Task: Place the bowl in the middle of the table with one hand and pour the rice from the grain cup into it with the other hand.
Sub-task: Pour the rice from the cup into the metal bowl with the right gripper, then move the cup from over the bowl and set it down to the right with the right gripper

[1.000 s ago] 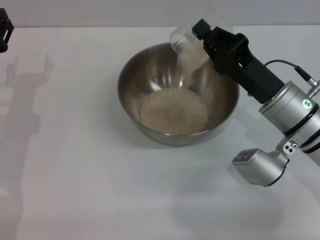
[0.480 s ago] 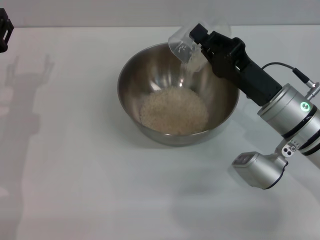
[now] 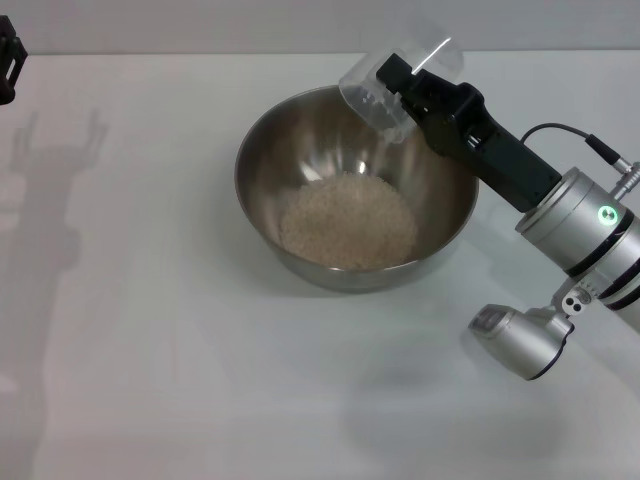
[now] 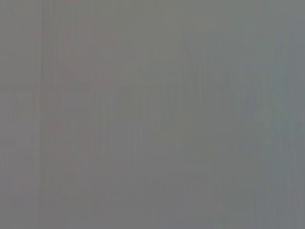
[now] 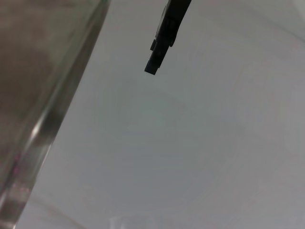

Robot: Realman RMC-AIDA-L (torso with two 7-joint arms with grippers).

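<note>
R gripper [image 3: 392, 82] clamps tipped grain cup [image 3: 385, 85] (over bowl [image 3: 300, 150]).

Head view: bright, even overhead light; table [image 3: 200, 380] near overexposed, low contrast. Soft grey shadow of raised arm on table at left; fainter shadow under right arm. Bowl [image 3: 300, 150] interior shows brushed sheen, mild highlights, dark reflection along near wall. Grain cup [image 3: 385, 85] carries thin white glare streak. Left wrist view: uniform grey, faint vertical banding, nothing legible. Right wrist view: close surfaces defocused, pale.
</note>
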